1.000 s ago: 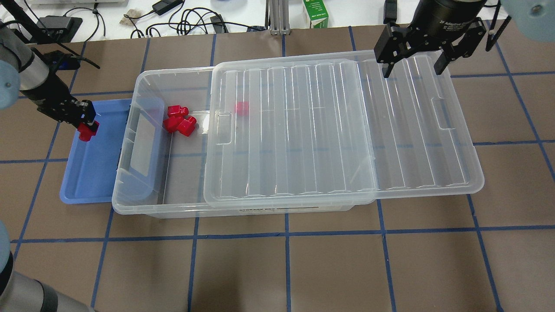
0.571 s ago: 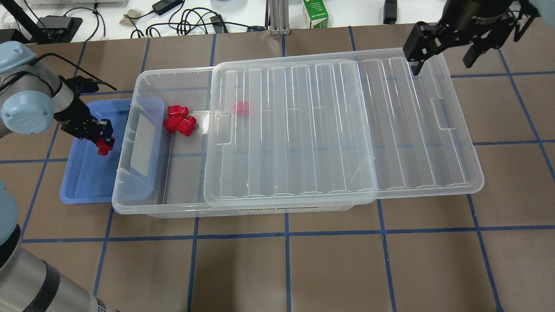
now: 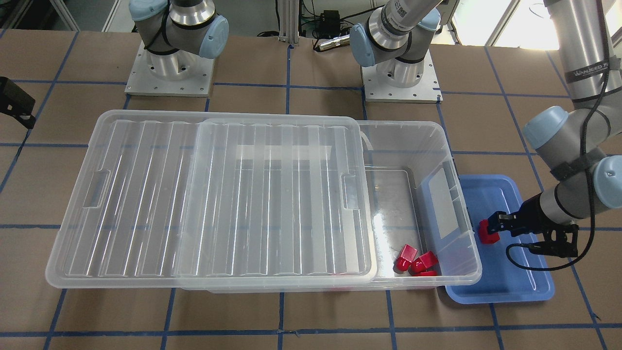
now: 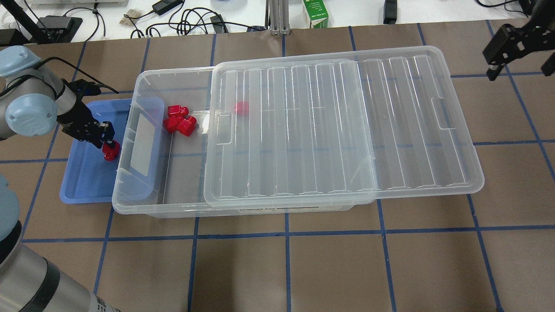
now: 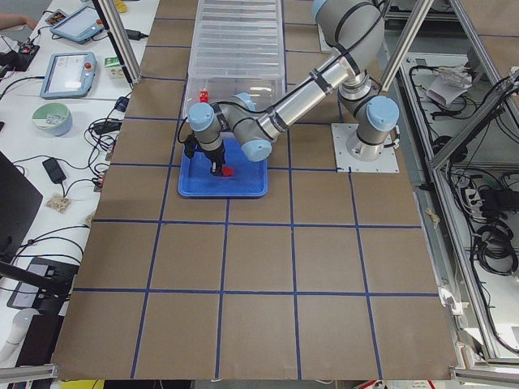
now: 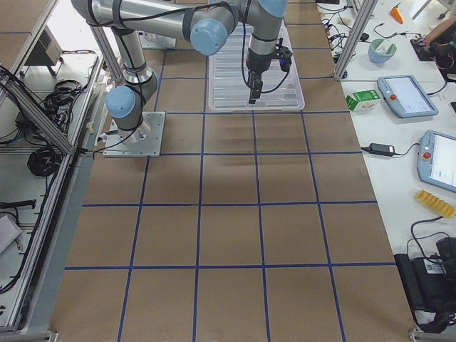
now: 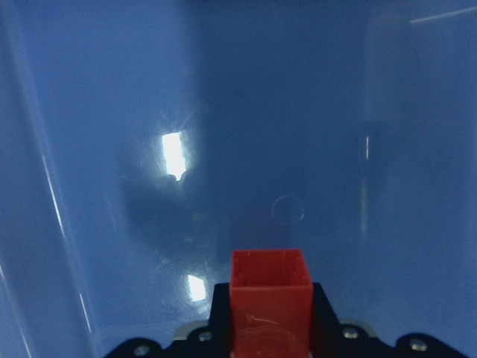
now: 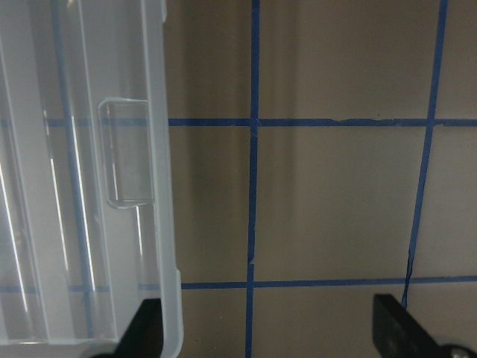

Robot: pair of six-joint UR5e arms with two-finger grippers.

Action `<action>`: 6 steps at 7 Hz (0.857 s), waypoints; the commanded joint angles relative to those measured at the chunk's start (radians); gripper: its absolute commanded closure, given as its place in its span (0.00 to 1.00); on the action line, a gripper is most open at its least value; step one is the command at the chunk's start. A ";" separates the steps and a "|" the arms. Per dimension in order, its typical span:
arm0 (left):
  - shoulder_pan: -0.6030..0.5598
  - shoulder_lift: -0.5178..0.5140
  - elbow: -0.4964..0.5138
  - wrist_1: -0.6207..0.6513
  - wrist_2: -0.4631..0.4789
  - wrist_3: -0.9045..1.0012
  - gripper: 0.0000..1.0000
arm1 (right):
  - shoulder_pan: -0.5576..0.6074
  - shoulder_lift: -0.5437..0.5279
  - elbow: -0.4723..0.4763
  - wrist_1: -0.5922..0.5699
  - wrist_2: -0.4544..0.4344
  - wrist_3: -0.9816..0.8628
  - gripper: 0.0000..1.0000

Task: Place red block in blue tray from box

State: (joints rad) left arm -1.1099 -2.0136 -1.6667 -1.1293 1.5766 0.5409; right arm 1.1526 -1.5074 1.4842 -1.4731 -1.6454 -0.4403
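My left gripper (image 4: 108,146) is opening to let go of a red block (image 4: 111,152) low over the blue tray (image 4: 82,184), close to the box's end wall. The block also shows in the left wrist view (image 7: 270,297) with the tray floor (image 7: 298,112) just beneath, and in the front-facing view (image 3: 487,232). The clear box (image 4: 130,203) has its ribbed lid (image 4: 347,130) slid to the right, so its left end is open. Three red blocks (image 4: 178,120) lie inside there and another (image 4: 241,108) under the lid. My right gripper (image 4: 520,69) is open and empty, beyond the lid's far right corner.
A green carton (image 4: 315,13) and cables lie at the table's back edge. The tray is tucked partly under the box's left rim. The right wrist view shows the lid's edge (image 8: 160,186) and bare taped table (image 8: 335,209).
My left gripper carried the red block almost straight down. My right gripper moved right, off the lid.
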 commanded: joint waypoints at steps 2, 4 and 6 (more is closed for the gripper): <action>-0.077 0.128 0.236 -0.342 0.000 -0.070 0.08 | -0.030 0.006 0.254 -0.308 0.015 -0.052 0.00; -0.280 0.215 0.301 -0.455 0.008 -0.241 0.00 | -0.025 0.019 0.330 -0.401 0.018 -0.043 0.00; -0.420 0.300 0.300 -0.471 -0.004 -0.320 0.00 | -0.017 0.022 0.338 -0.400 0.071 -0.029 0.00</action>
State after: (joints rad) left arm -1.4404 -1.7633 -1.3697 -1.5878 1.5788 0.2765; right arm 1.1301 -1.4887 1.8130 -1.8668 -1.5979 -0.4795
